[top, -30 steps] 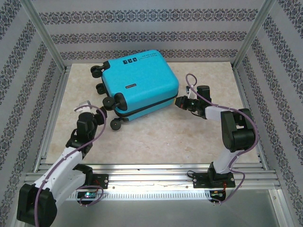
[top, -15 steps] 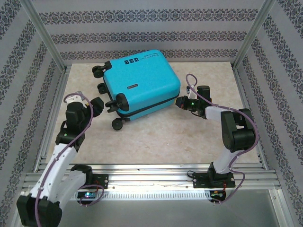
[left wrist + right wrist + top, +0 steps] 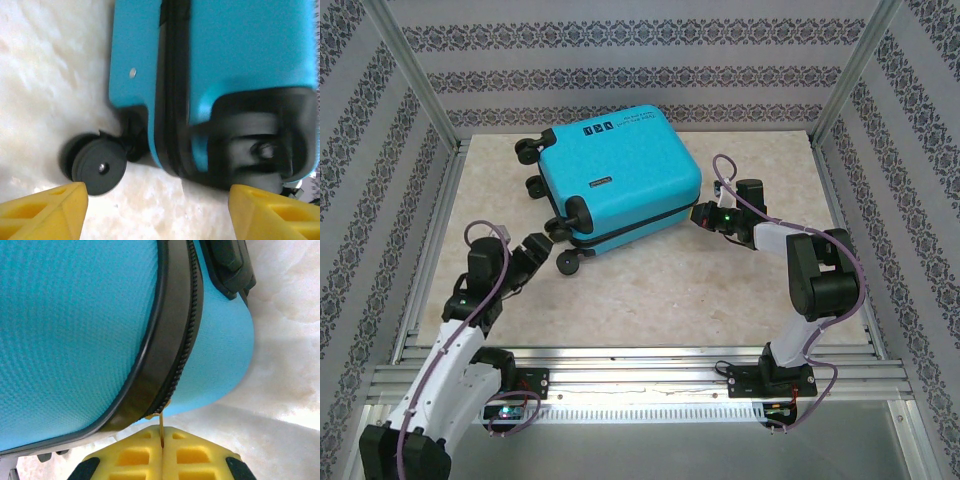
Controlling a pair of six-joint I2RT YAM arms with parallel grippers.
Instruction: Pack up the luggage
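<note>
Closed turquoise hard-shell suitcase (image 3: 618, 175) lying on pale marbled tabletop (image 3: 670, 290).
Left end effector (image 3: 535, 247) spread apart beside a black wheel (image 3: 98, 167); right end effector (image 3: 162, 440) pinched on thin zipper tab (image 3: 161, 427).

Top camera: high behind arm bases (image 3: 770, 380), looking down over counter (image 3: 650, 290). Wrist cameras: both tight on turquoise suitcase (image 3: 620, 170), left at wheel (image 3: 98, 167), right at zipper band (image 3: 175, 340).

The luggage (image 3: 620, 175) is a small turquoise hard-shell suitcase. It is closed and lies flat on one broad side on the counter (image 3: 670, 290), a little toward 12 o'clock from the middle and slightly turned. Its black wheels (image 3: 567, 262) point to 9 o'clock. A black zipper band (image 3: 170, 355) runs around its side. Small black marks sit on the top face, near the 12 o'clock edge.
</note>
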